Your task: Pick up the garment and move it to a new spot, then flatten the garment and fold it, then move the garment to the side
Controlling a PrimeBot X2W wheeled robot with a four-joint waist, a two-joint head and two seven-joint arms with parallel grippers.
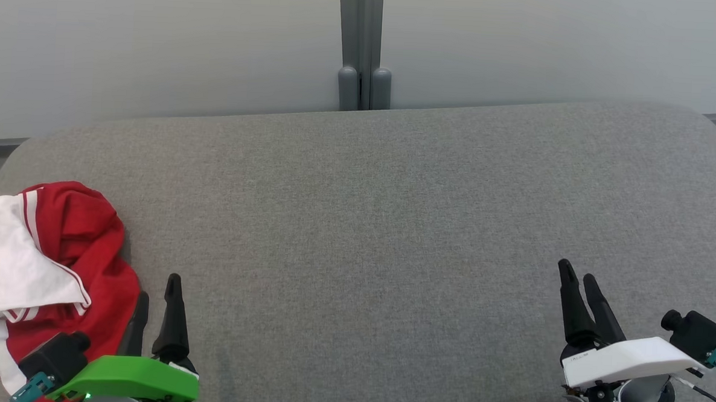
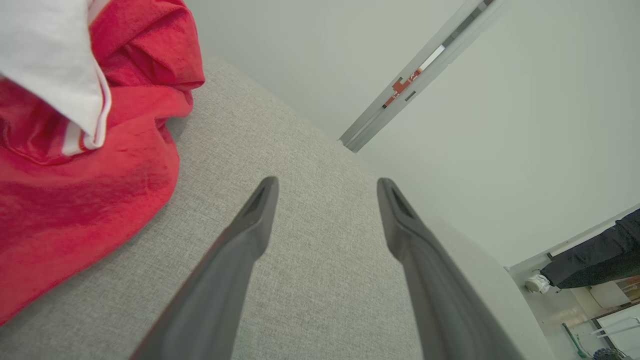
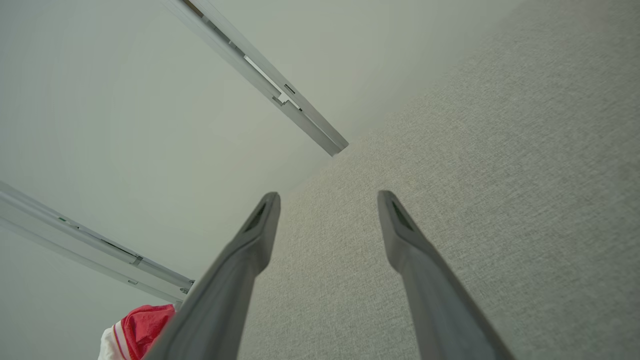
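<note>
The garment point(image 1: 47, 260) is a red and white piece of clothing, crumpled in a heap at the far left of the grey padded surface point(image 1: 363, 225). My left gripper point(image 1: 157, 292) stands open just to the right of the heap, fingers pointing away from me, nothing between them. In the left wrist view the garment point(image 2: 80, 150) bulges at the left, beside the open left gripper point(image 2: 325, 187). My right gripper point(image 1: 578, 277) is open at the lower right, far from the cloth. The right wrist view has the open right gripper point(image 3: 327, 197) over bare fabric, and a scrap of the garment point(image 3: 135, 327) at bottom left.
A pale wall point(image 1: 159, 41) with a grey vertical post point(image 1: 360, 44) runs behind the surface. The surface's rounded corners fall away at far left and far right. In the left wrist view a person's dark trouser leg point(image 2: 595, 260) is beyond the surface's edge.
</note>
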